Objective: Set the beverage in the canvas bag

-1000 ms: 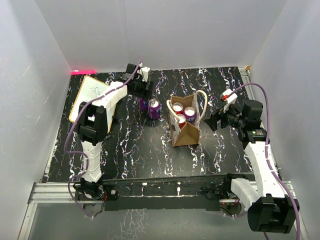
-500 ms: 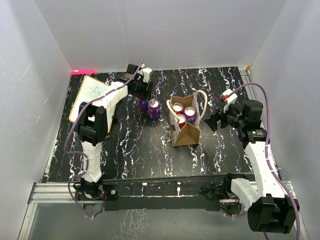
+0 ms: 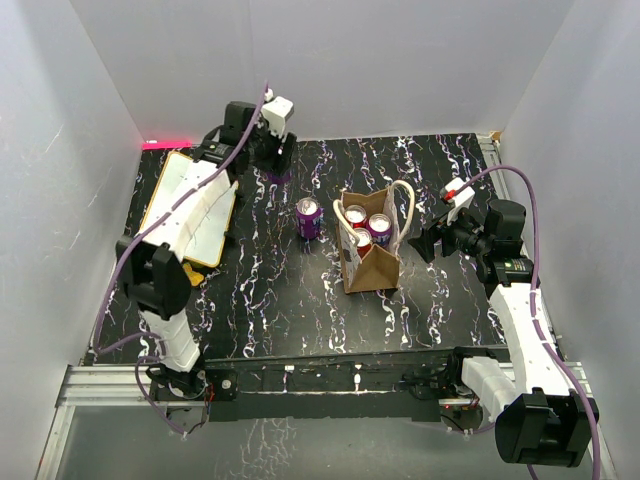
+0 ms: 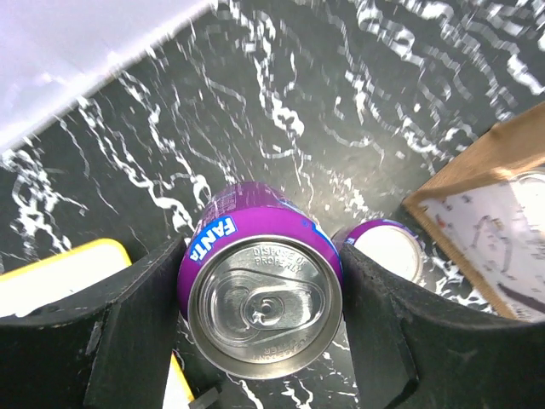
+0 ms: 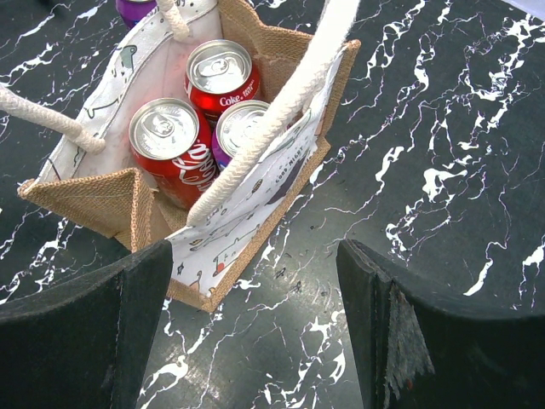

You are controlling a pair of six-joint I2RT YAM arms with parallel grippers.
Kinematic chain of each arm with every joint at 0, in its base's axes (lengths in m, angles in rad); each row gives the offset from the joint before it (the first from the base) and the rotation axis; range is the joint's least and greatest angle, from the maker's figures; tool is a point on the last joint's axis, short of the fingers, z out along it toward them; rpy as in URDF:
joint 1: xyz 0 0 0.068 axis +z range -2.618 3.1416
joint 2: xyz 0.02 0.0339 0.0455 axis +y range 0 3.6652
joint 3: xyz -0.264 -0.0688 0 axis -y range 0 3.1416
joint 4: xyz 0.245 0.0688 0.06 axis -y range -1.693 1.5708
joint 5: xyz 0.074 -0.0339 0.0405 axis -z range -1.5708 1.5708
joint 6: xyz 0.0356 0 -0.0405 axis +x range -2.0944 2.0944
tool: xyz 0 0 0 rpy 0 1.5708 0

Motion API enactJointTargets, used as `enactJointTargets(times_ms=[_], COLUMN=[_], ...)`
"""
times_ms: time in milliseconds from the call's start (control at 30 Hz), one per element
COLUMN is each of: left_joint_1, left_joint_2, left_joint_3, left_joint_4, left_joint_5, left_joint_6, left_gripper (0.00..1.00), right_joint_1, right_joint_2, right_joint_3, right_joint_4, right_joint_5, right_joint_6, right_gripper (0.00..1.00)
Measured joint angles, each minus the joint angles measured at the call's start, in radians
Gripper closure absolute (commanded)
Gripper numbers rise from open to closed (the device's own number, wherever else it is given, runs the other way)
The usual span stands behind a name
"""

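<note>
Here, the left gripper (image 4: 260, 264) was closed on a purple Fanta can (image 4: 264, 315).
The can was gripped on both sides by the fingers, at the upper left of the overhead view. The right gripper (image 5: 255, 254) was spread wide with nothing held, just right of the canvas bag (image 3: 372, 268), which was stood at frame centre with three cans (image 5: 174, 141) inside.

You can read "FANTA" in white on the purple can (image 4: 264, 298); its lid is embossed "DISPOSE OF PROPERLY". Inside the canvas bag (image 5: 247, 230), the rear red can (image 5: 223, 72) says "Coke". The bag's panel print is too small to read.
</note>
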Motion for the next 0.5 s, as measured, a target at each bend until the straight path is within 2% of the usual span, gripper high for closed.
enactJointTargets(times_ms=[200, 500], left_joint_1=[-0.034, -0.127], left_joint_2=[-0.123, -0.126], left_joint_3=[0.042, 0.198], left_joint_4=[0.023, -0.001], left_joint_5=[0.011, 0.097], left_joint_6=[-0.020, -0.093], left_gripper=[1.00, 1.00], right_joint_1=[0.000, 0.000], right_joint_2=[0.000, 0.000], right_joint_3=[0.000, 0.000], right_joint_4=[0.000, 0.000], right_joint_5=[-0.002, -0.002], right_joint_6=[0.000, 0.000], right_gripper=[0.19, 0.19])
